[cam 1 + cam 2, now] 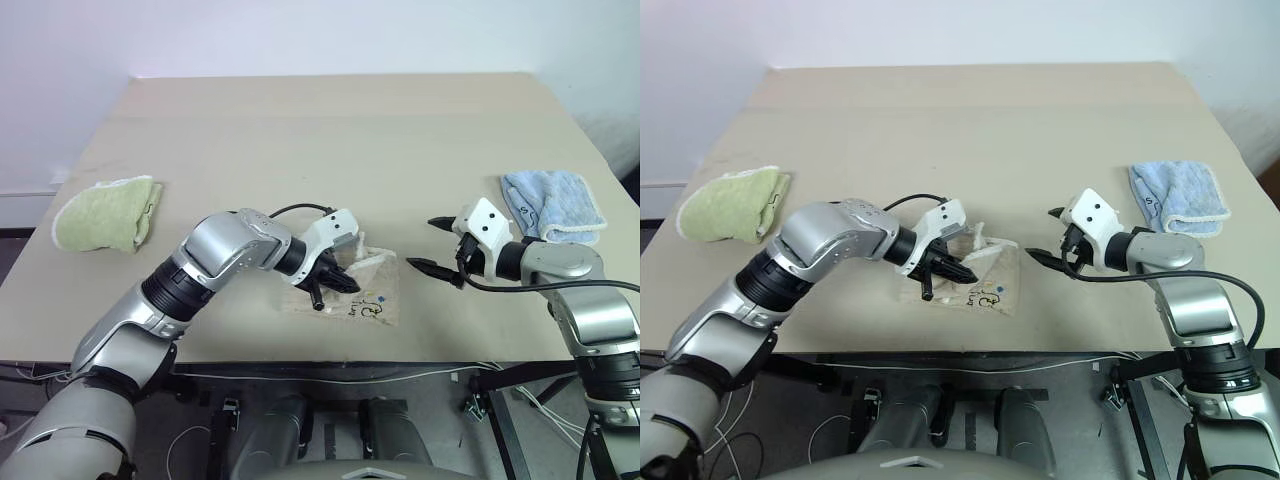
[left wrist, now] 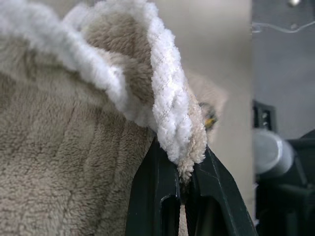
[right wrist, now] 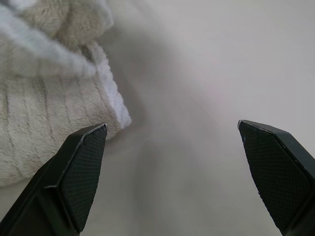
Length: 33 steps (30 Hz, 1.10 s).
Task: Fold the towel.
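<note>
2 grippers in frame. Left gripper (image 1: 325, 288), lower centre of the head view: fingers pinched together on the white corded edge of the towel (image 1: 372, 295); in the left wrist view the cord (image 2: 170, 108) sits clamped between the 2 black fingers (image 2: 152, 196). Right gripper (image 1: 433, 244), centre-right: fingers spread wide, nothing between them, just right of the towel and apart from it.

The towel is bunched at lower centre, near the front edge of the table (image 1: 330, 140). A dark embroidered mark (image 1: 368, 310) shows on its lower part; too small to read.

Open room: bare tabletop across the whole upper half of the frame and between towel and each side.

Green folded towel (image 1: 105, 212) at left edge, blue folded towel (image 1: 552, 205) at right edge, both well apart from the work area.
</note>
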Each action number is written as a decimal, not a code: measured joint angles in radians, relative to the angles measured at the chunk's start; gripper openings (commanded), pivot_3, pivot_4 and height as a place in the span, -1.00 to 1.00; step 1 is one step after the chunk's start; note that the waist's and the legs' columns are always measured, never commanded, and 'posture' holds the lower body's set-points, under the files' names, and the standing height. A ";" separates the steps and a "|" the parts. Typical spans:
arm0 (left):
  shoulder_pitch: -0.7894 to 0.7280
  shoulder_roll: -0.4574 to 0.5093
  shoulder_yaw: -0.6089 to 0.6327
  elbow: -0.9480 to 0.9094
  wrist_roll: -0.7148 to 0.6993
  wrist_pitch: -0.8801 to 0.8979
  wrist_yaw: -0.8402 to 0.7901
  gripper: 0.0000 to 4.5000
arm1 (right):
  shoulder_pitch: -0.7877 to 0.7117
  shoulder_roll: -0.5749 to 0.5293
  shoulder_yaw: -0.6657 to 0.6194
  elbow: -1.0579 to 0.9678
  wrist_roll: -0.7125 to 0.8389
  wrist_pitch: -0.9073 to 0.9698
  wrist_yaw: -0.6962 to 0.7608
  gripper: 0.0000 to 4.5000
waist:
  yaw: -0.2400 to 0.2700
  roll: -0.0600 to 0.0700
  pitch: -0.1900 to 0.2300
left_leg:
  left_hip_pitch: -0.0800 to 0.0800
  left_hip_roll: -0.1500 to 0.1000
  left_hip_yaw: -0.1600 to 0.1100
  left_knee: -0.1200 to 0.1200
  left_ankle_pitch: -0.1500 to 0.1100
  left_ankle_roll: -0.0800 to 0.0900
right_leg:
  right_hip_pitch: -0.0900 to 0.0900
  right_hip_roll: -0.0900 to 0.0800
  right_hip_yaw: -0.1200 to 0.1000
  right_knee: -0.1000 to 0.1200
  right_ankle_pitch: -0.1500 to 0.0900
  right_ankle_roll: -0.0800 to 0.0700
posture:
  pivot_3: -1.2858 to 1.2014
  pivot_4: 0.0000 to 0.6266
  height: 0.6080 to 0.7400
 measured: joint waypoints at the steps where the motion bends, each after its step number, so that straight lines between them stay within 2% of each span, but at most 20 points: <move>1: -0.004 -0.019 0.016 0.001 -0.002 0.022 0.004 -0.99 | -0.001 0.000 0.000 0.000 0.000 -0.002 -0.001 1.00 | 0.000 0.000 0.000 | 0.000 0.000 0.000 0.000 0.000 0.000 | 0.000 0.000 0.000 0.000 0.000 0.000 | 0.03 -0.52 1.00; 7: -0.014 -0.044 0.060 -0.020 -0.022 0.128 0.006 -0.99 | 0.000 -0.001 0.000 0.008 -0.001 -0.010 -0.005 1.00 | -0.002 -0.001 0.000 | 0.000 0.000 0.000 0.000 0.001 -0.001 | -0.001 0.000 0.000 0.003 0.000 0.000 | 0.03 -0.52 1.00; 17: 0.029 -0.112 0.053 0.001 -0.005 0.127 0.010 -0.99 | 0.010 -0.033 0.004 0.008 -0.017 -0.030 0.006 1.00 | -0.002 -0.001 0.001 | 0.000 0.000 0.000 0.003 0.001 -0.001 | -0.001 0.000 0.000 0.006 0.000 0.000 | 0.03 -0.52 1.00; 21: 0.044 -0.128 0.053 0.002 0.004 0.122 0.009 -0.49 | 0.010 -0.033 0.004 0.008 -0.018 -0.035 0.006 1.00 | -0.001 -0.001 0.001 | 0.000 0.000 0.000 0.003 0.001 -0.001 | -0.001 0.000 0.000 0.006 0.000 0.000 | 0.03 -0.52 1.00; 26: 0.054 -0.142 0.067 0.002 0.007 0.120 0.012 0.27 | 0.009 -0.033 0.004 0.008 -0.019 -0.036 0.006 1.00 | -0.001 -0.001 0.001 | 0.000 0.000 0.000 0.003 0.001 -0.001 | -0.001 0.000 0.000 0.006 0.000 0.000 | 0.03 -0.52 1.00; 31: 0.068 -0.148 0.145 -0.003 0.006 0.070 0.023 0.99 | -0.006 -0.033 -0.001 0.029 -0.005 -0.030 0.006 1.00 | -0.002 -0.001 0.001 | 0.000 0.000 0.000 0.003 0.001 -0.001 | -0.001 0.000 0.000 0.007 0.000 0.000 | 0.03 -0.52 1.00; 33: 0.083 -0.166 0.212 -0.009 0.002 0.003 0.031 0.99 | -0.024 -0.033 -0.004 0.039 0.010 -0.012 0.008 1.00 | -0.002 -0.001 0.001 | 0.000 0.000 0.000 0.003 0.001 -0.002 | -0.001 0.000 0.000 0.007 0.000 0.000 | 0.03 -0.52 1.00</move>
